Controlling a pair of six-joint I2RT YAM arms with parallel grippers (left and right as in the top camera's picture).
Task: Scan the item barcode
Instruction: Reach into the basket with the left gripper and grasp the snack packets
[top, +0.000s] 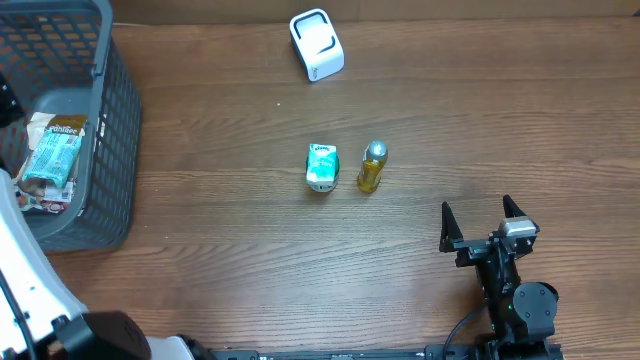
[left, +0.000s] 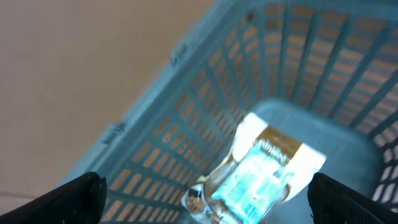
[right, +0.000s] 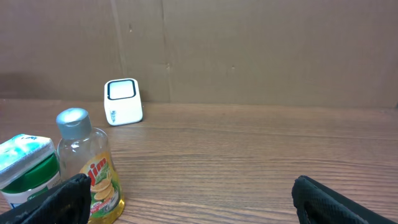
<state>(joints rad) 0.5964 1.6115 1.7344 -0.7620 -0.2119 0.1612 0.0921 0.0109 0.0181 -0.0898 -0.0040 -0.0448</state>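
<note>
Wood-grain bench (top: 250, 260), cardboard wall behind.

1. My right end effector (right: 189, 200): jaws spread wide with nothing between them, low over the bench, facing the far wall.
2. My left end effector (left: 205, 190): equally wide and empty, hanging above the grey basket (top: 115, 150) at the bench's left end, looking down on a teal-and-white packet (left: 261, 174) on its floor.
3. Candidate item, bottle (top: 371, 166): small, clear plastic, yellow liquid, grey cap, upright mid-bench, ahead and left of my right end effector. I judge it light, fairly stiff, and smooth enough to slip. Best taken across the body below the shoulder, keeping the label uncovered. No barcode is visible.
4. Candidate item, tub (top: 321, 167): green and white, just beside the bottle on its left, not touching. Probably light and rigid, but it needs a wider span.
5. White scanner (top: 316, 44): near the far edge, well apart from both.
6. Pose: right arm tucked near the front edge, wrist level. Left arm reaches over the basket, wrist pitched down.
</note>
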